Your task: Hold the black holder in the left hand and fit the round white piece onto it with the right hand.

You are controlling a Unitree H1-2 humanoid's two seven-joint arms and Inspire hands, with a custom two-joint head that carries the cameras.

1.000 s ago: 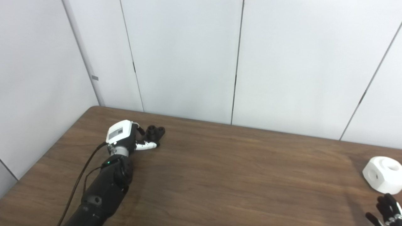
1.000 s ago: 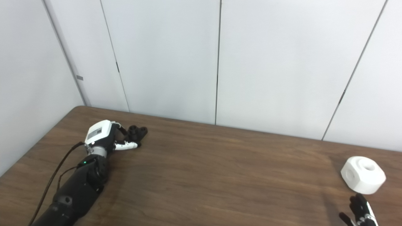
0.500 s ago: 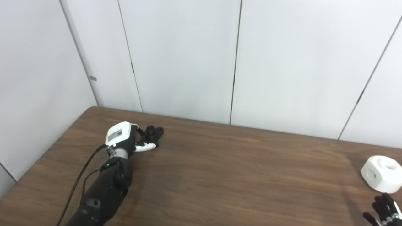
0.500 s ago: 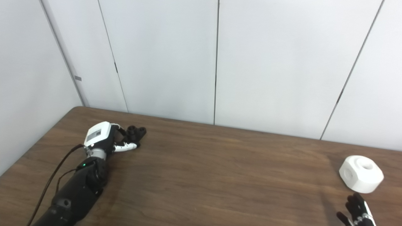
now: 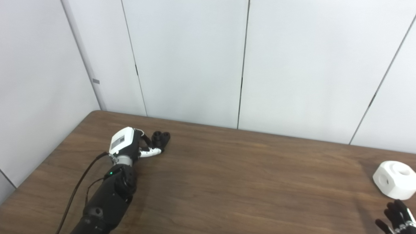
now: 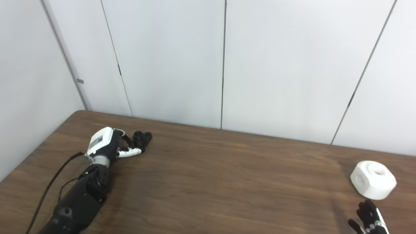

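Currently my left hand [image 5: 130,146] curls around the small black plastic holder [image 5: 160,139] on the brown wooden table [image 5: 227,182]; grip unclear. My right hand [image 6: 369,217], fingers spread and empty, sits near the round white plastic piece [image 6: 373,179]. No legible writing.

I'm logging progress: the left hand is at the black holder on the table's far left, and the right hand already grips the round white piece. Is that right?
Not quite. The right hand grips nothing: it sits open near the bottom edge, apart from the round white piece, which rests on the table. The right eye view shows the gap. The left hand is indeed at the black holder.
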